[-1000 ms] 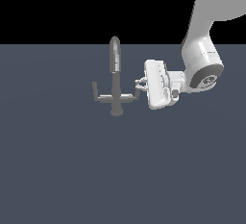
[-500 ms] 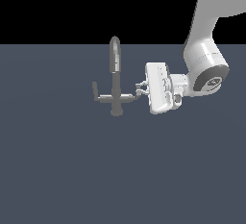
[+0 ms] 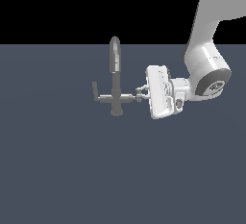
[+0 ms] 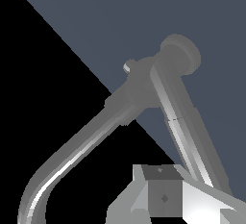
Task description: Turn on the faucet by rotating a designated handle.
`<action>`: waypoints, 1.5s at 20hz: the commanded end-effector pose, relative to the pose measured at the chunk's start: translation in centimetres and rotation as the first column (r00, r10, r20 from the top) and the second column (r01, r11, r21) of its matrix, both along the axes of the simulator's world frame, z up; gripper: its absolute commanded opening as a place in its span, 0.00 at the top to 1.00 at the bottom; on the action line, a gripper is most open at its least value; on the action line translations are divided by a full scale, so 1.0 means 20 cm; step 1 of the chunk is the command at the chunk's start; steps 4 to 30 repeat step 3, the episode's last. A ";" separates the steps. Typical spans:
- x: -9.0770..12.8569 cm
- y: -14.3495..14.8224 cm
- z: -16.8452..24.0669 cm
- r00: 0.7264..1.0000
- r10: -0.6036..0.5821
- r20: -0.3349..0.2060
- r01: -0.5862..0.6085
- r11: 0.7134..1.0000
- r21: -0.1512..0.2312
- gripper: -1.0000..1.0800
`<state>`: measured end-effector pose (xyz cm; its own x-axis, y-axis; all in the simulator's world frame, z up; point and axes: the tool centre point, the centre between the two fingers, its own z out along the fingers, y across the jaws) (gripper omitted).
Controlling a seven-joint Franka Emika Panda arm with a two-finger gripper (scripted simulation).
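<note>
Grey floor (image 3: 57, 170): faucet (image 3: 115, 76) upright, crossbar level; hand (image 3: 141, 93) at handle (image 3: 130, 97), grip seemingly unclear.

I am seeing one faucet (image 3: 115, 81) standing here, carrying one tall spout (image 3: 115, 57), and I am counting one upright lever (image 3: 95, 89) on its crossbar.

Flat slate-blue tabletop (image 3: 57, 170) fills lower part of exterior view, plain, matte, evenly lit, without texture or marks. Straight horizon edge across frame. Above it, solid black void (image 3: 72, 6); no walls, windows or furniture visible. Wrist view: same blue surface, black beyond diagonal edge.
</note>
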<state>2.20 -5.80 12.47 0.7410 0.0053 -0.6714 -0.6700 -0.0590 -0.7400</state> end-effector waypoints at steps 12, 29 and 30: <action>-0.10 -0.01 -0.23 0.999 -0.006 -0.044 0.006 1.000 -0.002 1.00; -0.10 -0.01 -0.23 0.999 -0.006 -0.044 0.006 1.000 -0.002 1.00; -0.10 -0.01 -0.23 0.999 -0.006 -0.044 0.006 1.000 -0.002 1.00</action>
